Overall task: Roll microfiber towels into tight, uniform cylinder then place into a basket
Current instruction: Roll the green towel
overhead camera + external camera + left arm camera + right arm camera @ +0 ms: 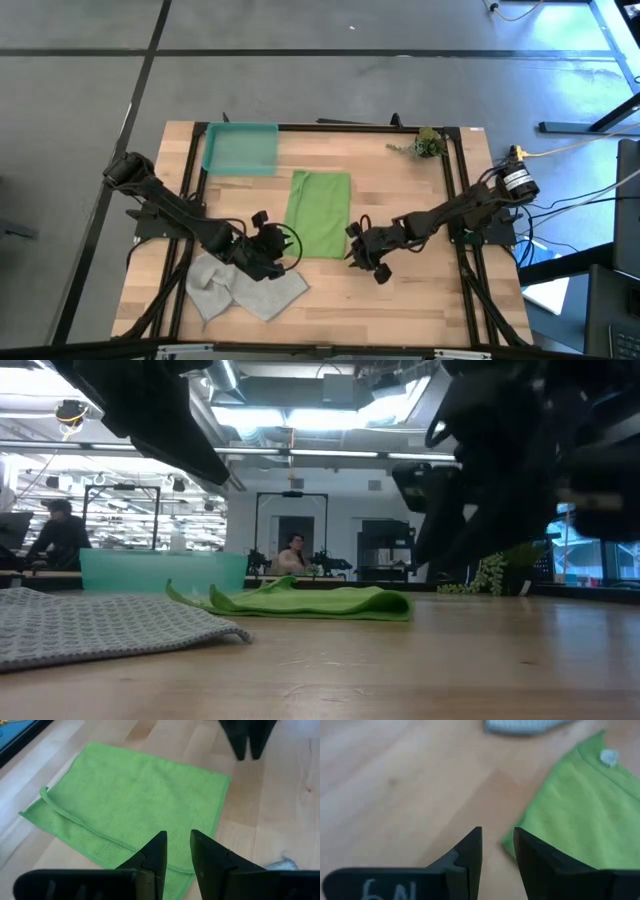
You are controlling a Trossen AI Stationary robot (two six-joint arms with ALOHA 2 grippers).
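Both slightly spread, empty end effectors, left point(270, 240) and right point(362, 250), flank the lime green towel point(320, 212) at frame centre; an uneven pinch could skew the roll.

1. The left gripper point(281, 243) hangs over the table, arm stretched in from the left, fingers slightly parted, holding nothing.
2. The right gripper point(352, 255) mirrors it from the right, fingers parted, empty.
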